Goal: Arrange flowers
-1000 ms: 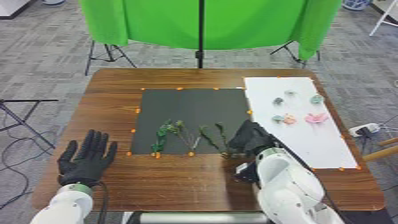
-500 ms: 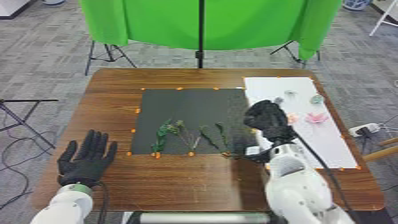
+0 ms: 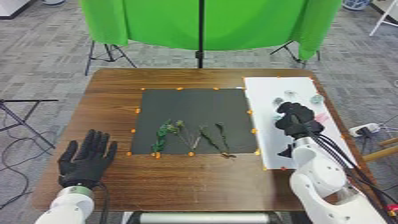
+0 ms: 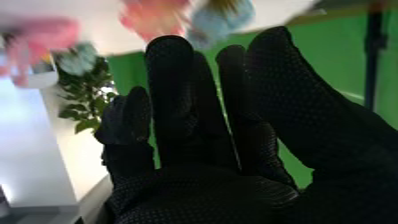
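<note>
Head view: the right hand has moved right and farther, over the white sheet, presumably to select among the flower heads; stems lie on the mat's near part. Right wrist view: that hand is open, apparently empty.

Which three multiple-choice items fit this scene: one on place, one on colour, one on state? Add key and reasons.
1. Where do the green stems mainly lie?
A) dark mat
B) white sheet
C) floor

2. What colour is the cloth beyond the table?
A) red
B) blue
C) green

3. How is the left hand?
A) curled into a fist
B) fingers straight, spread
C) pinching a stem

Key:
1 A: they lie along the mat's near part.
2 C: it hangs bright green behind the table.
3 B: its fingers point forward, with gaps between them.
</note>
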Robot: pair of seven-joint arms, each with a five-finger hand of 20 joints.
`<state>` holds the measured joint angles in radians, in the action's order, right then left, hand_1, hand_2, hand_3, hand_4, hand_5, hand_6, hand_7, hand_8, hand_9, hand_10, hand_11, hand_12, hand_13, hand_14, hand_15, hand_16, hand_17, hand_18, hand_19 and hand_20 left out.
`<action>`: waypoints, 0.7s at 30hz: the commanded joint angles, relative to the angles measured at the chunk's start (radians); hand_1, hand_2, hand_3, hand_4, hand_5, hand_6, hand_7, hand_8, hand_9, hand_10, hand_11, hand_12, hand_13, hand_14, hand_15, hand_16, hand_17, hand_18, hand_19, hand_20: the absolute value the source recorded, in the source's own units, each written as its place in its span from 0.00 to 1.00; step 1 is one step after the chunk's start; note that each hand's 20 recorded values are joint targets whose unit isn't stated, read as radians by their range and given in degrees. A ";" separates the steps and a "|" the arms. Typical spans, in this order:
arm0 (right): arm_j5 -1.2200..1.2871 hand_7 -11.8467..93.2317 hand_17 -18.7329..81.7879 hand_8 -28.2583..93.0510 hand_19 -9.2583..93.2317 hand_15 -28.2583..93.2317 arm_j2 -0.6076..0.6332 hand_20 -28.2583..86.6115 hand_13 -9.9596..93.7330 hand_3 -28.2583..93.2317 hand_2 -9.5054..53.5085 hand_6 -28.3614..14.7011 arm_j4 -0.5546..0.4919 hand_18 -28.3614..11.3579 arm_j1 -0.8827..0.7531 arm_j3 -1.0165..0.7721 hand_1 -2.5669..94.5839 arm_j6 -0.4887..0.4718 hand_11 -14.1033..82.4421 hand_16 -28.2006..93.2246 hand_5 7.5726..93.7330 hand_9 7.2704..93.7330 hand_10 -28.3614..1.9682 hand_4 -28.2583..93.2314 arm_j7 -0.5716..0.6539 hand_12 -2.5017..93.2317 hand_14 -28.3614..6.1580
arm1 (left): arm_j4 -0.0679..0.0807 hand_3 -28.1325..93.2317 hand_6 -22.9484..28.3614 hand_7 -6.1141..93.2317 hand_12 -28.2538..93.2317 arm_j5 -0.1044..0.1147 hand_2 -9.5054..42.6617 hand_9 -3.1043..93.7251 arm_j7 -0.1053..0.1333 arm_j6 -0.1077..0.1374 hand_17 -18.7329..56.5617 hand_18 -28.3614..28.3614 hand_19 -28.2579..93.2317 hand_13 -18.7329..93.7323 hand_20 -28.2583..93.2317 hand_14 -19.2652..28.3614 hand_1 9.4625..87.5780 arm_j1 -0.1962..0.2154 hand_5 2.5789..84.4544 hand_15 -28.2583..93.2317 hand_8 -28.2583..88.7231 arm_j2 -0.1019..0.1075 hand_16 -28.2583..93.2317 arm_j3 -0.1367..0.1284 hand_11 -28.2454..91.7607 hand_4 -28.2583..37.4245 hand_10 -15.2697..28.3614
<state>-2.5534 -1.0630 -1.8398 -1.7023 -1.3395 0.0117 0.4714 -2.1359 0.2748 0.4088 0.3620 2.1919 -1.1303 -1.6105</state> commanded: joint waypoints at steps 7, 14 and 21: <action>-0.035 0.40 0.54 0.19 0.99 0.75 -0.023 0.63 0.73 0.79 0.00 0.66 0.083 0.14 0.036 0.056 0.63 0.104 0.32 0.53 0.73 0.76 0.53 0.00 0.012 0.28 0.54 | 0.025 0.91 0.66 0.18 0.32 -0.178 0.48 0.47 -0.039 -0.072 0.15 0.75 0.57 0.44 0.37 0.74 0.24 0.005 0.57 0.59 0.16 0.010 0.15 0.015 0.46 0.00 0.72; -0.021 0.52 0.56 0.24 0.99 0.74 -0.010 0.63 0.78 0.78 0.00 0.67 0.060 0.14 0.040 0.062 0.68 0.186 0.25 0.56 0.81 0.91 0.56 0.00 -0.001 0.43 0.57 | 0.023 0.91 0.65 0.18 0.32 -0.198 0.48 0.46 -0.028 -0.084 0.15 0.74 0.57 0.44 0.37 0.74 0.24 0.013 0.57 0.59 0.16 0.010 0.16 0.003 0.45 0.00 0.72; 0.011 0.53 0.56 0.27 0.99 0.74 0.003 0.63 0.79 0.80 0.00 0.67 -0.047 0.14 0.114 0.130 0.68 0.268 0.26 0.56 0.81 0.91 0.56 0.00 -0.036 0.44 0.58 | 0.018 0.91 0.65 0.17 0.32 -0.232 0.47 0.46 -0.010 -0.076 0.15 0.74 0.57 0.44 0.37 0.74 0.24 0.031 0.56 0.58 0.16 0.011 0.16 -0.024 0.44 0.00 0.72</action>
<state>-2.5610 -1.0739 -1.7881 -1.6640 -1.2670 0.2044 0.4731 -2.1187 0.0732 0.3831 0.2868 2.1929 -1.1228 -1.6147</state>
